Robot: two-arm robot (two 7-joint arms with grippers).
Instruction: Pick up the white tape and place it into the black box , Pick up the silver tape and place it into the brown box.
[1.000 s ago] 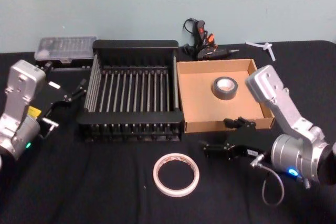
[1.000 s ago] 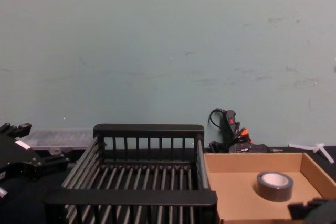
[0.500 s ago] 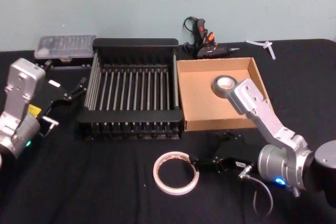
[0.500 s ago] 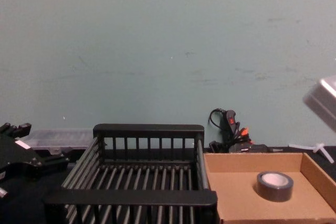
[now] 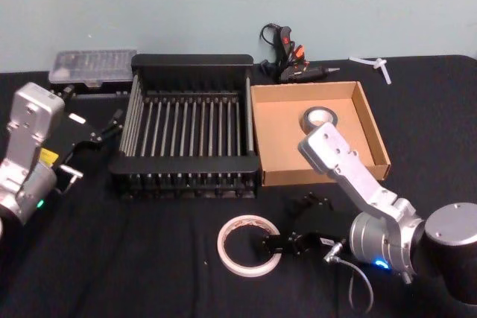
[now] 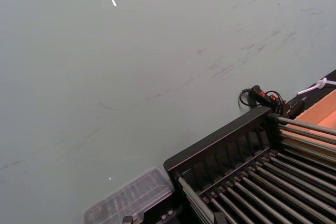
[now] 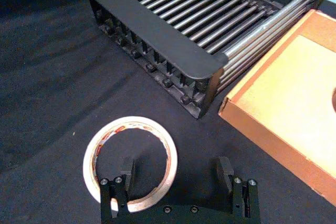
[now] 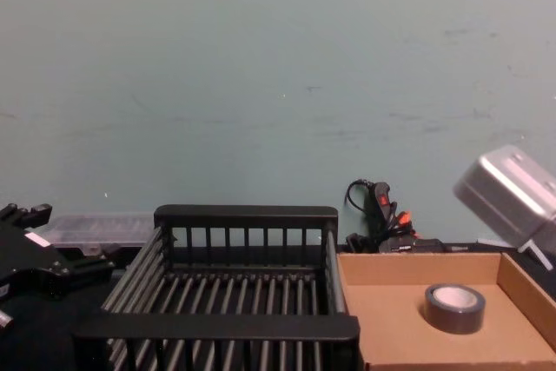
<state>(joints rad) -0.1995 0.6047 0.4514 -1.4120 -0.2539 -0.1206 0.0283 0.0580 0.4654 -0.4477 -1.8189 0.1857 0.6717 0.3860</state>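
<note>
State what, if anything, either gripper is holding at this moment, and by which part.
Nothing is held. The right gripper is open at the white tape, one finger over its hole, not closed. The left gripper is parked beside the black box.

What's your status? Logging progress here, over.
Right end effector open, one finger inside white tape, one outside. Left end effector parked beside black box. Silver tape in brown box. Nothing obstructing.
</note>
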